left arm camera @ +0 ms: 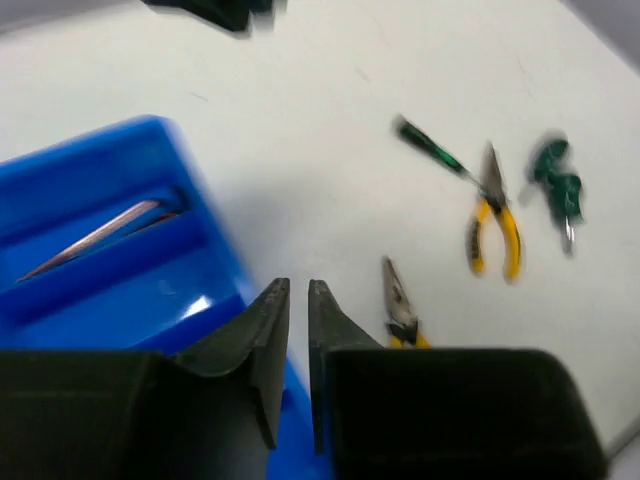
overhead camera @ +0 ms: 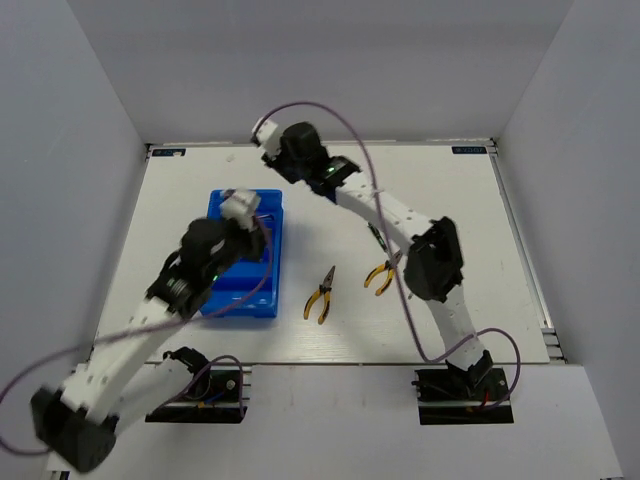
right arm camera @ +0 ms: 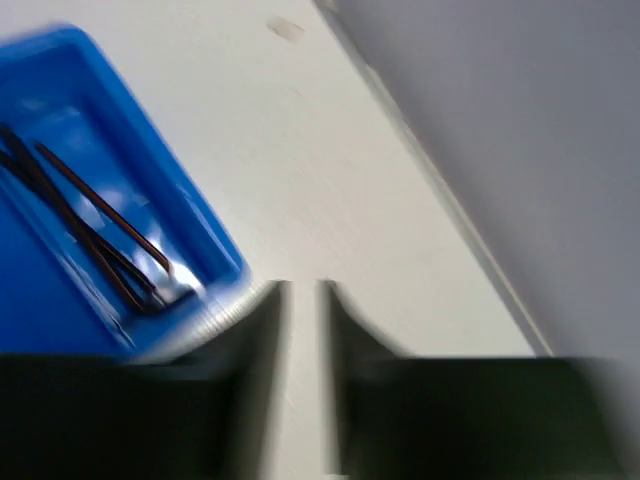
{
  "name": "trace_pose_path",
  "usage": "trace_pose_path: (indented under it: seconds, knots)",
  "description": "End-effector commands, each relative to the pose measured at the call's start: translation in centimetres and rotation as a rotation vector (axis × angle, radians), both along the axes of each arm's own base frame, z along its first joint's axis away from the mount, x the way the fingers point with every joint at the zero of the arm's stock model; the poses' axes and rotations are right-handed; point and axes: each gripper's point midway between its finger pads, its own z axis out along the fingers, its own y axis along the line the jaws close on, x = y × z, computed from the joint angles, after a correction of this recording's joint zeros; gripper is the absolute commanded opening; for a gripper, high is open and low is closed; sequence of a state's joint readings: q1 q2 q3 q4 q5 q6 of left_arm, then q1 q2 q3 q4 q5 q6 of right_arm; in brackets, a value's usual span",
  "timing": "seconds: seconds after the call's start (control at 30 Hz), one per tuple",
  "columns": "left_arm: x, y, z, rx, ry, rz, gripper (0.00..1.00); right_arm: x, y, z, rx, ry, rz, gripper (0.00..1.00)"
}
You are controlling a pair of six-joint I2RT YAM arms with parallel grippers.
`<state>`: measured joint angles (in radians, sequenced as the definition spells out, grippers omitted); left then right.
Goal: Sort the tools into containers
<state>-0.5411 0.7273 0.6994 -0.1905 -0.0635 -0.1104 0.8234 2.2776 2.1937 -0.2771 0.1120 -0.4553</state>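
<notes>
The blue bin [overhead camera: 240,300] lies left of centre on the table. My left gripper [overhead camera: 240,207] hovers over its far end, jaws [left arm camera: 298,287] shut with nothing between them. Thin hex keys [left arm camera: 100,235] lie in one compartment of the bin [left arm camera: 60,170]. Two yellow-handled pliers [overhead camera: 320,293] [overhead camera: 380,275] rest on the table right of the bin. In the left wrist view three green-and-black screwdrivers [left arm camera: 430,150] [left arm camera: 558,185] lie beside the farther pliers [left arm camera: 495,225]. My right gripper [overhead camera: 265,130] is raised at the back, slightly open and empty [right arm camera: 303,288], beyond the bin's corner [right arm camera: 190,200], where the hex keys [right arm camera: 100,235] show.
Purple cables [overhead camera: 350,135] loop over both arms. Grey walls enclose the table on three sides, and the right wrist view shows the table's back edge [right arm camera: 440,190] close to the gripper. The right arm's forearm [overhead camera: 400,225] crosses above the screwdrivers' area.
</notes>
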Motion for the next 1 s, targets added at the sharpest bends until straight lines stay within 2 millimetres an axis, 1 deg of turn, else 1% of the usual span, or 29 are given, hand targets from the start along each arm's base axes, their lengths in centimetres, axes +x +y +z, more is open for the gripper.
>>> trace_pose_path:
  seconds: [0.0,0.03,0.07,0.1,0.13,0.17,0.2,0.23,0.27,0.3,0.33,0.37,0.4,0.43,0.47,0.5,0.53,0.57,0.6,0.63,0.67,0.7,0.73,0.77,0.8,0.83,0.87,0.9,0.97]
  knots:
    - [-1.1,-8.3,-5.7,0.065,0.296,-0.429,0.28,0.6,-11.8,1.7,-0.083,0.123,-0.268,0.5]
    - [-0.5,-10.2,-5.2,0.074,0.347,-0.494,0.3,-1.4,-11.8,0.6,-0.107,0.201,-0.171,0.58]
    - [-0.5,-10.9,-10.2,0.121,0.552,-0.521,0.37,-1.8,-14.6,2.0,-0.104,0.211,-0.175,0.67]
    - [-0.5,-12.4,-9.9,0.128,0.564,-0.557,0.41,-4.3,-16.2,0.3,-0.176,0.32,-0.129,0.77]
    - [-0.3,-12.7,-10.4,0.148,0.579,-0.548,0.47,-5.1,-16.7,0.8,-0.177,0.35,-0.104,0.75]
    - [-0.3,-13.0,-10.8,0.165,0.598,-0.546,0.55,-5.4,-18.3,1.6,-0.172,0.374,-0.106,0.67]
    - [0.6,-13.5,-10.9,0.186,0.604,-0.526,0.66,-5.1,-20.3,1.8,-0.17,0.401,-0.149,0.48]
    - [0.5,-13.6,-11.3,0.209,0.63,-0.519,0.66,-6.3,-23.3,1.2,-0.195,0.49,-0.198,0.0]
    - [0.1,-13.7,-11.9,0.236,0.668,-0.517,0.66,-6.7,-24.5,0.8,-0.188,0.532,-0.225,0.0]
    - [0.5,-13.4,-12.6,0.258,0.681,-0.49,0.67,-6.9,-27.6,1.9,-0.156,0.554,-0.282,0.0]
    - [0.5,-13.6,-13.5,0.285,0.703,-0.48,0.67,-8.6,-29.0,-1.1,-0.173,0.665,-0.311,0.0]
    - [0.4,-13.4,-14.5,0.313,0.728,-0.455,0.67,-10.0,-28.8,-1.7,-0.122,0.742,-0.302,0.07]
    - [0.3,-13.0,-14.9,0.336,0.752,-0.438,0.67,-11.5,-31.0,-1.8,-0.082,0.781,-0.342,0.32]
    - [0.0,-13.3,-15.0,0.347,0.747,-0.443,0.65,-12.6,-30.6,-2.0,-0.041,0.818,-0.313,0.51]
    - [-0.5,-13.6,-15.3,0.354,0.746,-0.457,0.64,-14.2,-31.1,-5.8,-0.02,0.899,-0.348,0.48]
    - [-0.4,-13.5,-15.6,0.352,0.749,-0.442,0.62,-15.0,-31.7,-3.5,0.044,0.819,-0.35,0.24]
    - [-0.9,-13.5,-16.0,0.371,0.753,-0.442,0.57,-15.5,-31.8,-3.9,0.078,0.819,-0.37,0.0]
    - [-1.2,-13.8,-16.1,0.381,0.75,-0.437,0.54,-16.2,-32.4,-6.3,0.108,0.802,-0.403,0.0]
    - [-1.3,-13.5,-16.6,0.398,0.765,-0.424,0.52,-16.7,-32.3,-6.7,0.121,0.801,-0.403,0.0]
    - [-1.8,-13.5,-17.5,0.417,0.783,-0.418,0.49,-16.6,-32.7,-6.3,0.163,0.773,-0.43,0.0]
    - [-2.1,-13.5,-17.6,0.434,0.785,-0.4,0.48,-17.6,-33.2,-8.3,0.175,0.815,-0.467,0.12]
    - [-2.3,-13.6,-18.2,0.452,0.791,-0.398,0.48,-18.1,-32.8,-8.5,0.199,0.84,-0.455,0.33]
    - [-2.7,-13.6,-18.6,0.465,0.808,-0.385,0.48,-18.3,-33.6,-8.8,0.217,0.838,-0.477,0.45]
    - [-2.8,-13.3,-18.8,0.492,0.801,-0.367,0.48,-18.3,-33.7,-8.9,0.229,0.838,-0.482,0.45]
    - [-3.7,-13.3,-19.4,0.518,0.83,-0.356,0.48,-18.2,-33.8,-9.0,0.242,0.831,-0.487,0.45]
    - [-3.8,-13.3,-19.4,0.54,0.826,-0.349,0.48,-18.2,-34.2,-8.9,0.251,0.829,-0.498,0.42]
    - [-3.7,-13.3,-19.6,0.559,0.827,-0.32,0.48,-18.1,-34.6,-8.8,0.259,0.824,-0.51,0.36]
    - [-4.2,-13.3,-20.0,0.584,0.832,-0.315,0.5,-18.1,-34.8,-9.0,0.275,0.827,-0.523,0.27]
    - [-4.2,-12.2,-20.7,0.636,0.841,-0.253,0.51,-18.0,-35.2,-8.6,0.308,0.824,-0.531,0.19]
